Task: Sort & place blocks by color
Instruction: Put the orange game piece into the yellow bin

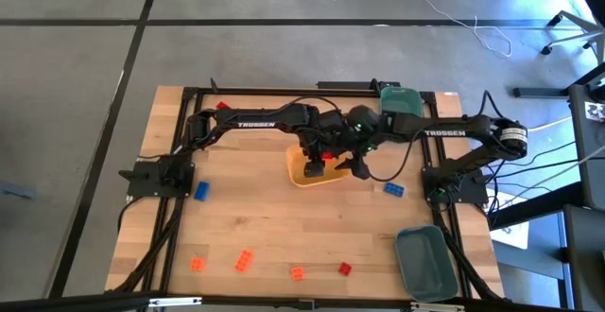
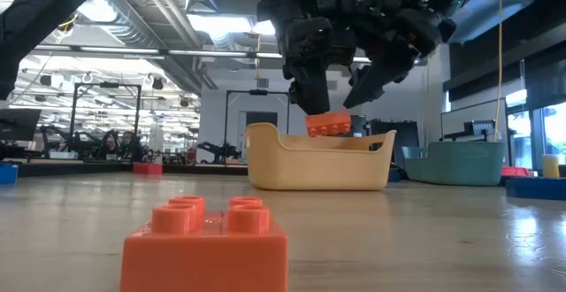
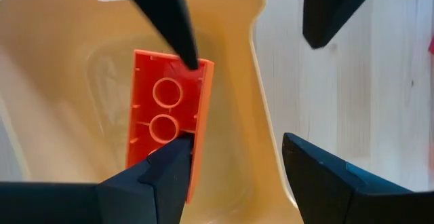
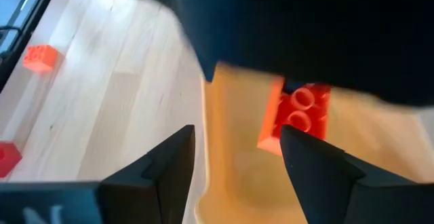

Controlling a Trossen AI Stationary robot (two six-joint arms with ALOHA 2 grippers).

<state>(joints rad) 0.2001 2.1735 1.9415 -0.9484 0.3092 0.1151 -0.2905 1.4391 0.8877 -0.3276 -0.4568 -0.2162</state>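
Both arms meet over the yellow tray (image 1: 304,173) in the middle of the table. The left gripper (image 3: 234,176) stands open above it, and an orange block (image 3: 166,125) hangs above the tray's rim, touching one finger. The right gripper (image 4: 237,170) is also open beside it; other blocks (image 1: 245,261) lie scattered along the table's near edge.

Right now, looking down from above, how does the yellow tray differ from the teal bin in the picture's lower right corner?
Colour: the yellow tray is pale yellow, while the teal bin is dark blue-green.
Place: the tray sits mid-table, and the bin sits at the table's corner.
Contents: the tray has an orange brick hanging over it, while no brick shows in the bin.
Both are open-topped containers, far larger than the bricks.
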